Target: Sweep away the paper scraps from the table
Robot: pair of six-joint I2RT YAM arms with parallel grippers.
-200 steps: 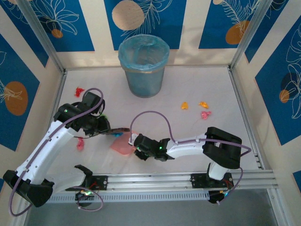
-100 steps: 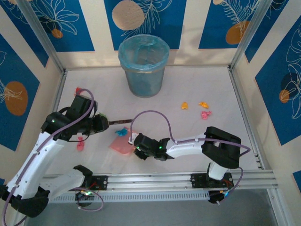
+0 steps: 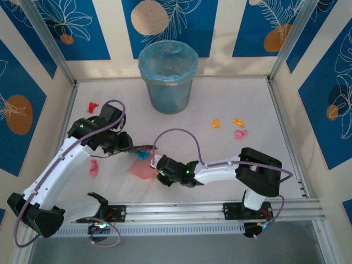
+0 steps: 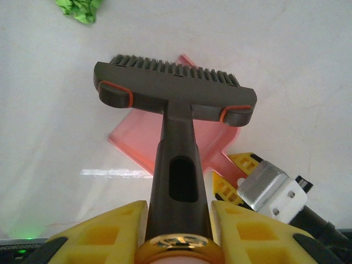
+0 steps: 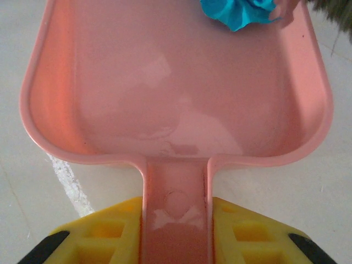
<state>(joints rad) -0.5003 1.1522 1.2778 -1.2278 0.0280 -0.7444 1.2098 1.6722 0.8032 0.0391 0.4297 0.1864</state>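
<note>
My left gripper (image 3: 124, 144) (image 4: 179, 220) is shut on the dark brush's handle (image 4: 177, 165). The brush head (image 3: 144, 147) (image 4: 173, 91) hangs over the far edge of the pink dustpan (image 3: 142, 170) (image 4: 129, 144) (image 5: 176, 93). My right gripper (image 3: 163, 168) (image 5: 176, 220) is shut on the dustpan's handle. A cyan paper scrap (image 3: 143, 155) (image 5: 239, 11) lies at the pan's far lip. On the table (image 3: 231, 99), other paper scraps lie loose: red (image 3: 92, 106), pink (image 3: 94, 166), orange (image 3: 216, 124) (image 3: 237, 122), pink (image 3: 240, 133), and green (image 4: 80, 8).
A grey bin with a blue liner (image 3: 168, 77) stands at the back centre. Patterned wall panels close in the left, back and right sides. A metal rail (image 3: 220, 209) runs along the front edge by the arm bases.
The left arm drew the brush back to the left, then swung it in again toward the dustpan. The cyan scrap now sits at the pan's lip. The right arm held still.
</note>
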